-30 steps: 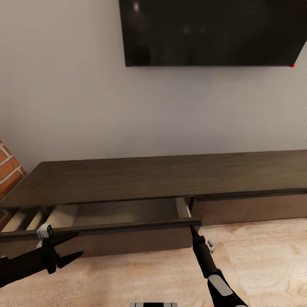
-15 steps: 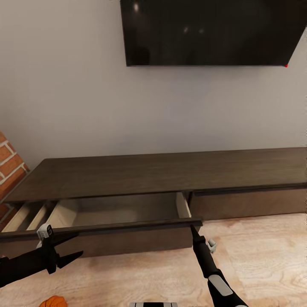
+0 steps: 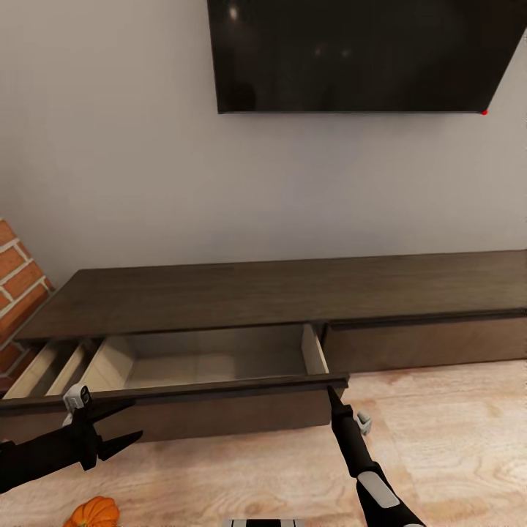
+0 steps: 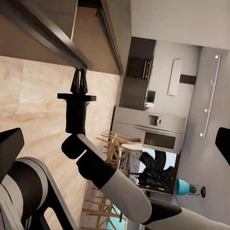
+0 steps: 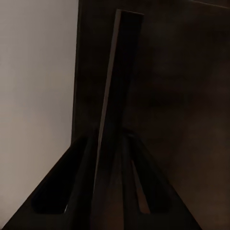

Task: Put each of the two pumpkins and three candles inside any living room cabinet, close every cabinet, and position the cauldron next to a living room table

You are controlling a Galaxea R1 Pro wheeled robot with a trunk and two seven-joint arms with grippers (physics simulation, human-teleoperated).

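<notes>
The cabinet [image 3: 219, 300], a long, low, dark brown unit, runs across the head view under a wall-mounted black screen [image 3: 359, 55]. Its wide drawer [image 3: 212, 359] at about 7 o'clock of the view stands pulled out, its pale beige inside bare; a second narrow open compartment [image 3: 44, 366] sits at the drawer's 9 o'clock side, and a closed drawer front [image 3: 424, 340] lies at its 3 o'clock side.

The right claw [image 3: 329, 391] is at the open drawer's top front edge, near its 3 o'clock corner. In the right wrist view the two dark fingers [image 5: 76, 187] are pressed on either side of a thin dark board edge [image 5: 112, 96], so the claw is pinching the drawer front.

The left claw [image 3: 128, 423] hangs in front of the drawer face at 8 o'clock of the head view, its fingers spread and holding nothing.

One pumpkin [image 3: 94, 512], orange and ribbed, lies on the pale wood floor [image 3: 454, 439] at about 7 o'clock, below the left arm and well apart from the drawer. Red brick [image 3: 18, 285] shows at 9 o'clock, beside the cabinet's end.
</notes>
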